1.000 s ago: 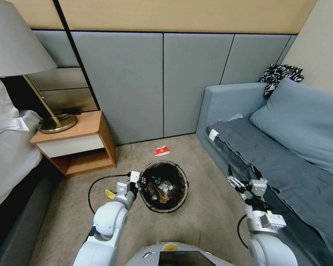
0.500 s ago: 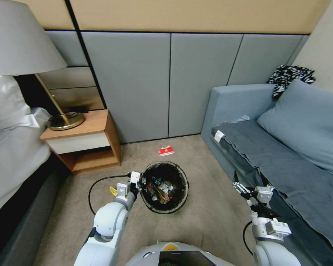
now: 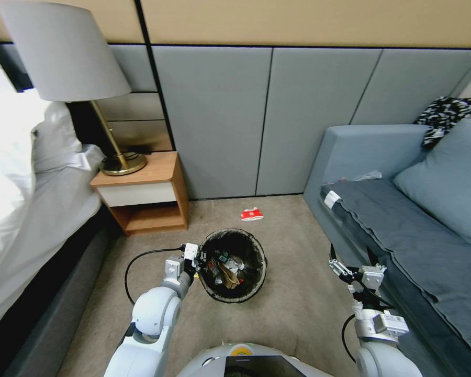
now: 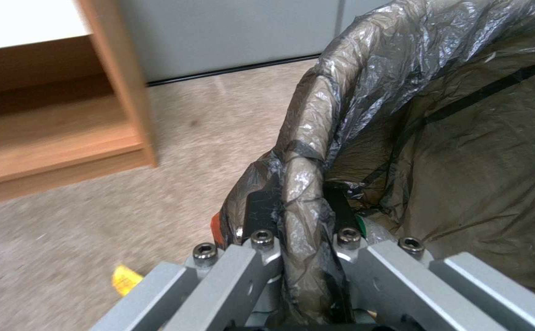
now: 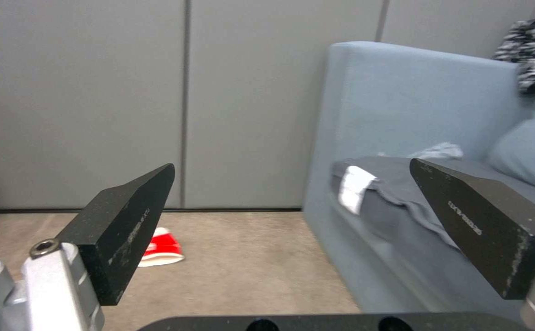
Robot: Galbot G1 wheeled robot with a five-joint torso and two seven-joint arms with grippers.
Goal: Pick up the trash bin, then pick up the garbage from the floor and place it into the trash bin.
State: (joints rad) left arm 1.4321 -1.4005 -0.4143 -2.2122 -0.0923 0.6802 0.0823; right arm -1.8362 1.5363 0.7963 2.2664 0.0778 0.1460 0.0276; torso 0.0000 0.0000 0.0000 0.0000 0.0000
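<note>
With the left claw (image 4: pixel 298 216) clamped on the bagged rim of the trash bin (image 3: pixel 233 265), already holding several scraps, one red-and-white wrapper (image 3: pixel 251 214) remains on the floor near the wall, and the right claw (image 3: pixel 351 261) hangs apart beside the sofa (image 3: pixel 371 152).

A hotel-style bedroom.
At the frame's left, a white-sheeted bed (image 3: pixel 21 209) adjoins a wooden nightstand (image 3: pixel 144 196) bearing a brass, grey-shaded lamp (image 3: pixel 68 57); padded grey wall panels (image 3: pixel 220 115), beige carpet (image 3: pixel 293 303), blue-grey sofa (image 3: pixel 403 209) at right.
</note>
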